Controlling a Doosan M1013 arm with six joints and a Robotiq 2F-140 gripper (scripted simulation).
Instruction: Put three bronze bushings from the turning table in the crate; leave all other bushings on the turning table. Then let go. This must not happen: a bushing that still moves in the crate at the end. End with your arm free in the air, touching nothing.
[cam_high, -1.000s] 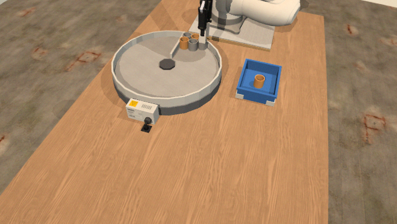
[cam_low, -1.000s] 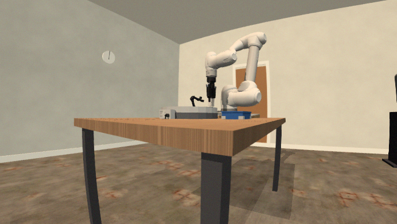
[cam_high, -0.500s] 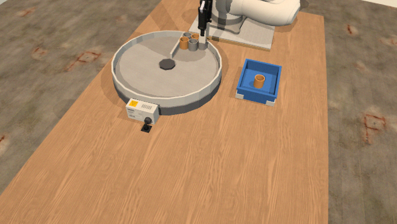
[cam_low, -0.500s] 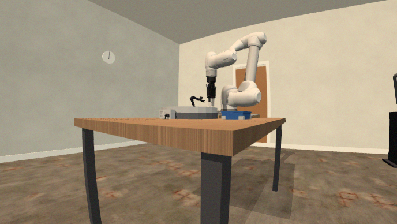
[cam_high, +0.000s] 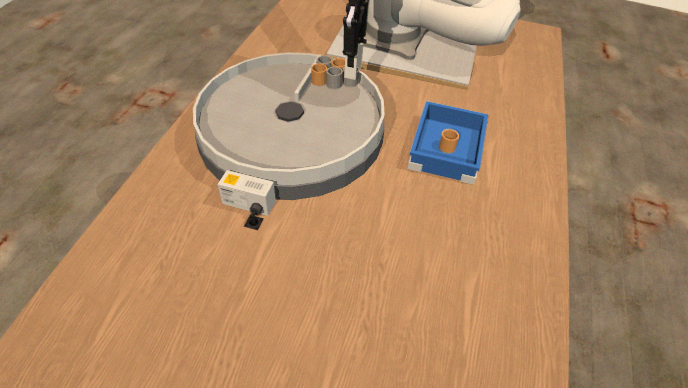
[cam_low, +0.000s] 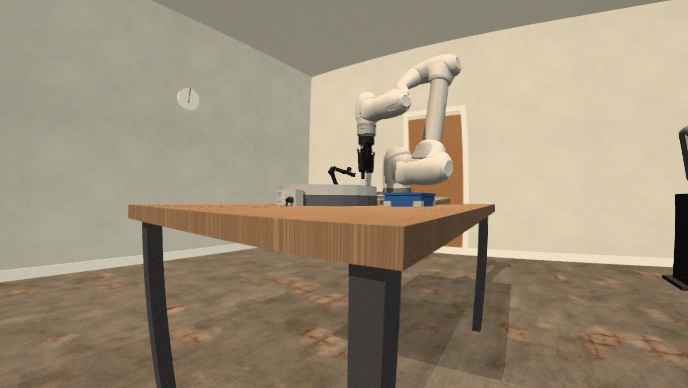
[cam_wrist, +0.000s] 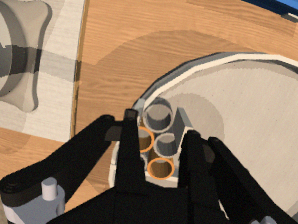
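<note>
The grey turning table (cam_high: 289, 117) holds a cluster of bushings at its far rim, behind a short fence. There are two bronze ones (cam_high: 318, 74) (cam_high: 339, 62) and three grey ones (cam_high: 334, 77) (cam_high: 324, 60). In the wrist view the bronze bushings (cam_wrist: 161, 168) (cam_wrist: 143, 139) and the grey ones (cam_wrist: 166, 144) (cam_wrist: 158, 115) lie below, between my fingers. My gripper (cam_high: 351, 59) (cam_wrist: 159, 113) hangs above the cluster's right side, fingers partly apart, with nothing between them. The blue crate (cam_high: 449, 140) holds one upright bronze bushing (cam_high: 449, 140).
A dark hub (cam_high: 289, 111) sits at the turning table's middle. A white control box (cam_high: 247, 191) stands at its near edge. The arm's base plate (cam_high: 420, 57) lies just behind the table's rim. The crate stands to the right of the turning table.
</note>
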